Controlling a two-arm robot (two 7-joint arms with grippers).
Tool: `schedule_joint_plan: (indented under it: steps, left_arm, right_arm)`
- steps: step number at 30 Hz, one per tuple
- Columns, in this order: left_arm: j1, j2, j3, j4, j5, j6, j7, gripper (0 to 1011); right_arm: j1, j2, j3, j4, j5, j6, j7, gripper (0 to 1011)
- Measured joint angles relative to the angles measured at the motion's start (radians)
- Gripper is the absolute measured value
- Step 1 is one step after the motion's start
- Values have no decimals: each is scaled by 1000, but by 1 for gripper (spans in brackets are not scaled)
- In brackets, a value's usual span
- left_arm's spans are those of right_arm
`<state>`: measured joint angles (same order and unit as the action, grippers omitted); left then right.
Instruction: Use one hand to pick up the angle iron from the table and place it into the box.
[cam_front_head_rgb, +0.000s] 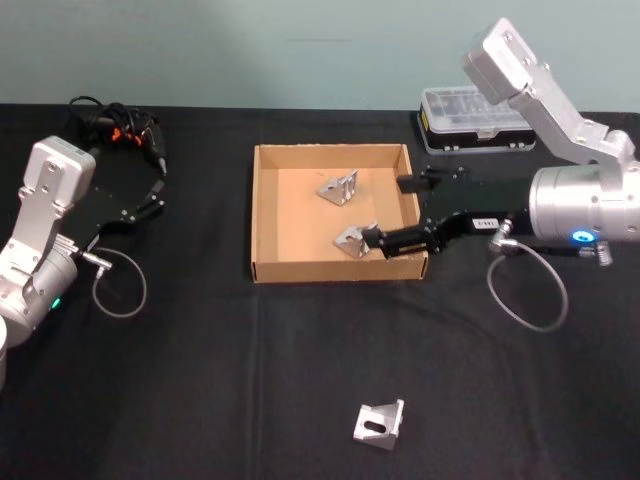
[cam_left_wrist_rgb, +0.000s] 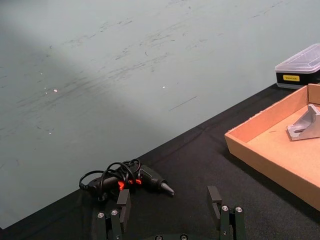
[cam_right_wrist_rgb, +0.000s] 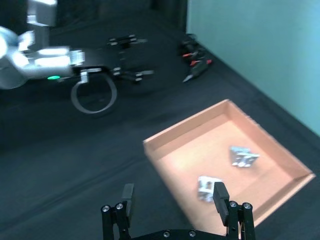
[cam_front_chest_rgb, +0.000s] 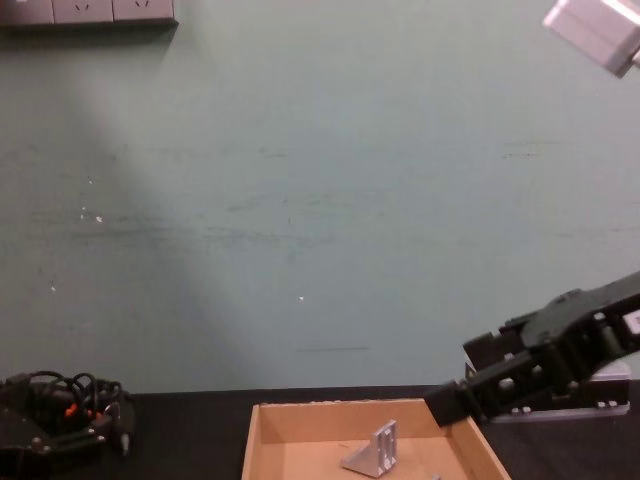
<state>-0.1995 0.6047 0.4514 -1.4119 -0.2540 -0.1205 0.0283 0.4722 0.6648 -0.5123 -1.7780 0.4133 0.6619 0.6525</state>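
Angle iron (cam_front_head_rgb: 378, 425) on table (cam_front_head_rgb: 200, 400) looks stiff, slick — pinch one flange; right end effector (cam_front_head_rgb: 384, 211) spread over box (cam_front_head_rgb: 340, 270); left end effector (cam_front_head_rgb: 160, 185) idle, spread.

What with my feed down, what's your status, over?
Right gripper open over box; left gripper open, parked left. Far iron and near iron boxed; third angle iron on table, path unblocked.

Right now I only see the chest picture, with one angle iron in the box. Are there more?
Observer: Yes, the box holds two: a far angle iron and a near angle iron.
Operator: Is the right tool holding one?
Observer: No, the right tool is open, one finger next to the near one.
Operator: Any left to grab?
Observer: A third angle iron lies on the table, nearer the robot.
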Motion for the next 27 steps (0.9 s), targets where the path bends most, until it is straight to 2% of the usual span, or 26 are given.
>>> schedule_joint_plan:
  steps: [4, 8, 14, 19, 27]
  left_arm:
    - [0, 0, 0, 0, 0, 0, 0, 1000]
    - [0, 0, 0, 0, 0, 0, 0, 1000]
    - [0, 0, 0, 0, 0, 0, 0, 1000]
    - [0, 0, 0, 0, 0, 0, 0, 1000]
    - [0, 0, 0, 0, 0, 0, 0, 1000]
  right_arm:
    - [-15, 50, -6, -60, 32, 37, 38, 1000]
    - [-19, 81, -23, -96, 47, 58, 66, 1000]
    - [-25, 135, -68, -147, 68, 97, 110, 1000]
    - [-23, 157, -116, -167, 67, 115, 128, 1000]
    - [-2, 176, -171, -179, 58, 136, 143, 1000]
